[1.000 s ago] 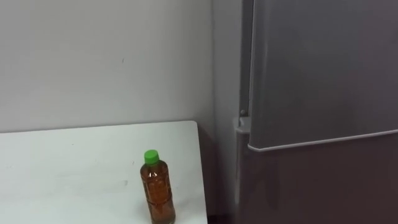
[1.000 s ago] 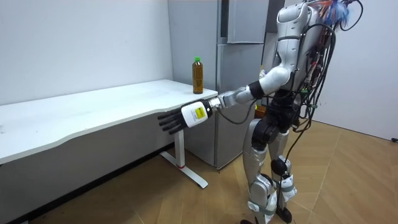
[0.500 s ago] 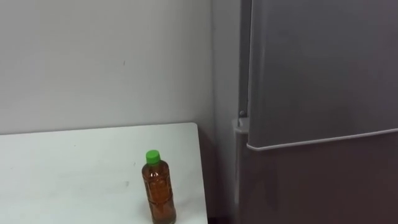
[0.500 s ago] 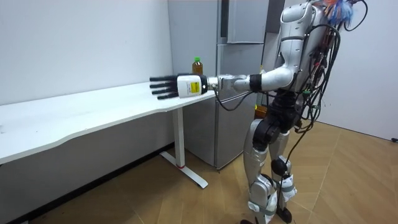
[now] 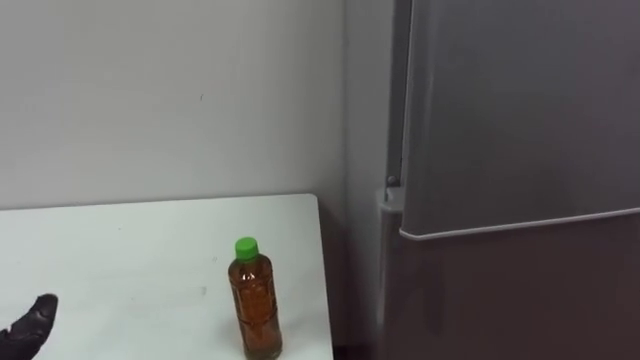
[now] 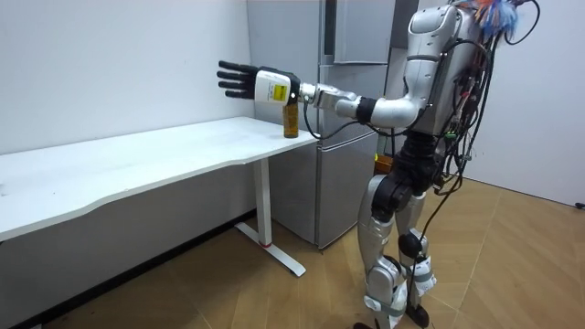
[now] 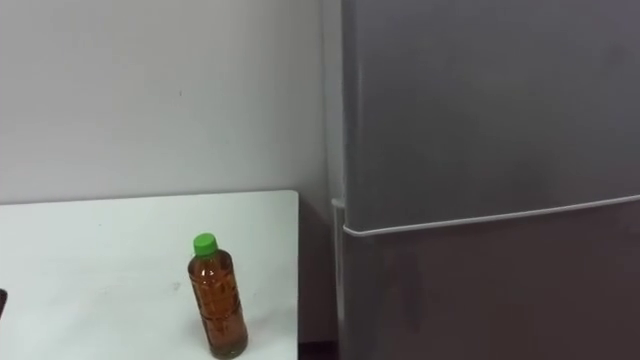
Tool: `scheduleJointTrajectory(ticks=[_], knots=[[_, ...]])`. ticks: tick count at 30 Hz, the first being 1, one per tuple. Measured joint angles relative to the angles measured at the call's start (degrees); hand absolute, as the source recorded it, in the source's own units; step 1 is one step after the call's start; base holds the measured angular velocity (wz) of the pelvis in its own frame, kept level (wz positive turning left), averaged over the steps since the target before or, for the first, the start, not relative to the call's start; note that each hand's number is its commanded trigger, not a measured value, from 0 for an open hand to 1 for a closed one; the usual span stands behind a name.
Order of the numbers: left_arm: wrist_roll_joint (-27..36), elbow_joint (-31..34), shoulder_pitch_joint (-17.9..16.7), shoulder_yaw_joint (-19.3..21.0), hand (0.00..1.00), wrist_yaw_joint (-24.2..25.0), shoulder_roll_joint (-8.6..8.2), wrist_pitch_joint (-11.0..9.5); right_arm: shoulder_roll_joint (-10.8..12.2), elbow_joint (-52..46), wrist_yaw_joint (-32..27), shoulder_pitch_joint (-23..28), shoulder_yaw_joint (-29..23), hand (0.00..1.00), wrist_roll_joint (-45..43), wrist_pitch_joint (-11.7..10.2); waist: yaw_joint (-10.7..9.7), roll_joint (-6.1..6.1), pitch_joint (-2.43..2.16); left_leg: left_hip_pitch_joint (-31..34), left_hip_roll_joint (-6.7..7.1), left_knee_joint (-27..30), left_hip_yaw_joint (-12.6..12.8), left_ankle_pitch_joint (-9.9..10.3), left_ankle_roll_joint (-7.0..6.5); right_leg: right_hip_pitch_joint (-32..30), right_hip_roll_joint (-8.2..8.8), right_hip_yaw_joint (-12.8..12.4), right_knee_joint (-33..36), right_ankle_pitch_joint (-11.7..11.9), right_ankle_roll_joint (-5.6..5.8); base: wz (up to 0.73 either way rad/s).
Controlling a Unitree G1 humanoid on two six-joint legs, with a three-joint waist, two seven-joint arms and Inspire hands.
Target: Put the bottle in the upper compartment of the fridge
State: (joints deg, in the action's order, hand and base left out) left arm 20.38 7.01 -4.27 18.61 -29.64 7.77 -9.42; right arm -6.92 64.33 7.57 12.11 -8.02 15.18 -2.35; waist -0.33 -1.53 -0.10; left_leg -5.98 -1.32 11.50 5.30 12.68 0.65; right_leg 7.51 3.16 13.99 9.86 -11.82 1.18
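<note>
A brown bottle (image 5: 255, 300) with a green cap stands upright near the right front corner of the white table (image 5: 120, 260). The grey fridge (image 5: 520, 150) rises just right of the table, both doors closed, with the seam between upper and lower door at about the bottle cap's height. My left hand (image 5: 30, 325) shows dark fingertips at the lower left, well left of the bottle. In the room view that left hand (image 6: 247, 82) is held out over the table with straight fingers, open, above and beside the bottle (image 6: 291, 119), not touching it.
A bare pale wall (image 5: 170, 100) stands behind the table. A narrow dark gap separates the table's right edge from the fridge. In the room view I stand on a wooden floor (image 6: 512, 265) in front of the fridge (image 6: 352, 37), near the table's end.
My left arm has swung up from below the table edge to above the tabletop, and its fingertips have come into the left eye view. The bottle has not moved.
</note>
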Motion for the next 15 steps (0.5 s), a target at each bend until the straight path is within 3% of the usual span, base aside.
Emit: scheduleJointTrajectory(ticks=[8, 15], knots=[[0.37, 2.49, 2.72, -0.84, 0.0, 1.54, 0.05, 0.93, -0.08, 0.55, -0.02, -1.07, 0.04, 0.0, 0.27, 0.68, -1.5, -0.17, -0.09, 0.36, -0.03, 0.09, -0.31, -0.01, 0.02, -0.06, -0.15, -0.14, -0.08, 0.09, -0.1, 0.0], [0.39, 5.28, 6.39, -3.2, 0.0, 6.75, 0.07, 3.77, 0.0, 0.53, 0.12, -2.35, 1.17, 0.0, 0.16, 1.27, -2.66, -0.56, 0.73, -0.27, 0.04, -0.01, -0.26, -0.01, 0.02, 0.65, -0.09, 0.05, -0.31, 0.07, -0.04, -0.01]])
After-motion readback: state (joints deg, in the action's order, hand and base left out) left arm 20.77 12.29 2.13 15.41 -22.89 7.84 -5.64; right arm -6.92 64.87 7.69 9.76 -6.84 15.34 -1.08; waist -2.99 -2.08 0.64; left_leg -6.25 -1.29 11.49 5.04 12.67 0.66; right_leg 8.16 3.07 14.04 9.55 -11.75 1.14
